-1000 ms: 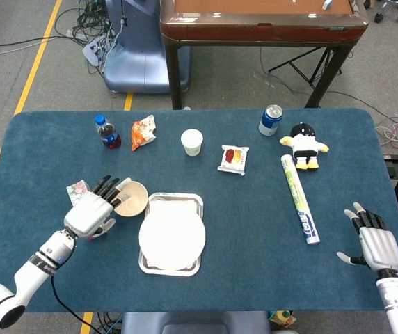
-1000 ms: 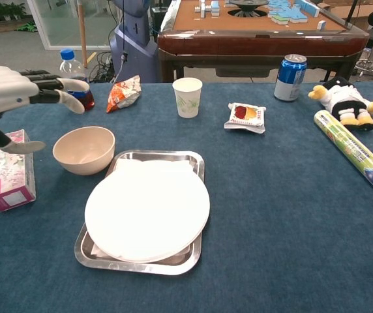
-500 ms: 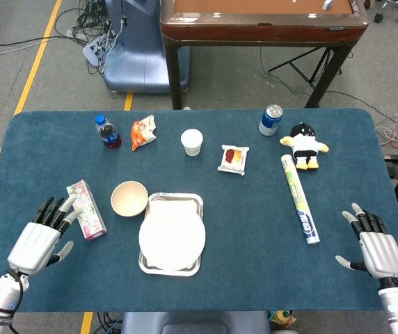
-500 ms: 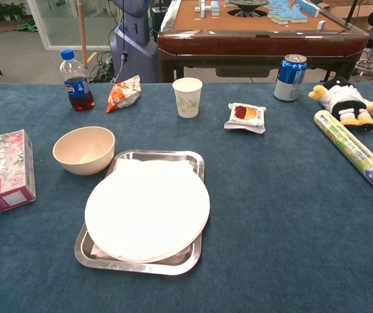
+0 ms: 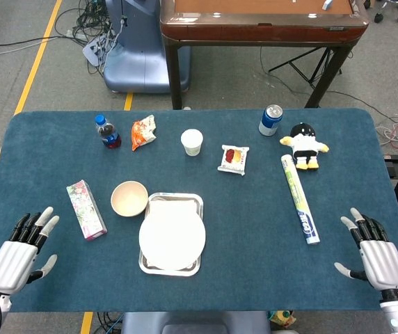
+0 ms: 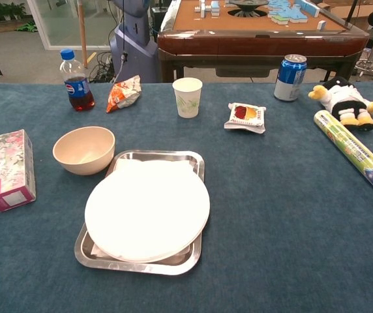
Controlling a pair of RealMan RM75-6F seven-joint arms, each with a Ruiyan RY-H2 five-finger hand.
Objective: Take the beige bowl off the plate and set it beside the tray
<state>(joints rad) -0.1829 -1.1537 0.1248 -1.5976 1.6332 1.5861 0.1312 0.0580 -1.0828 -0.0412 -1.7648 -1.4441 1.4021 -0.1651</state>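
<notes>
A table covered in dark blue cloth (image 5: 255,229) carries everything. On it lies a rectangular metal tray (image 6: 196,171), with a round white plate (image 6: 147,210) resting in it and overhanging its edges. A long rolled tube in green and white wrap (image 5: 299,199) lies toward the right, with a black, white and yellow plush penguin (image 5: 304,145) just beyond its far end. The robot's left hand (image 5: 17,252) hovers at the near left corner, fingers spread, holding nothing; the right hand (image 5: 375,252) does the same at the near right corner. A floral tissue box (image 6: 9,168) lies left of the round beige bowl (image 6: 84,149), which stands upright on the cloth just beside the tray's far left corner, off the plate. Farther back stand a white paper cup (image 6: 188,96), a blue drink can (image 6: 291,77), and a small cola bottle with a blue cap (image 6: 77,79).
</notes>
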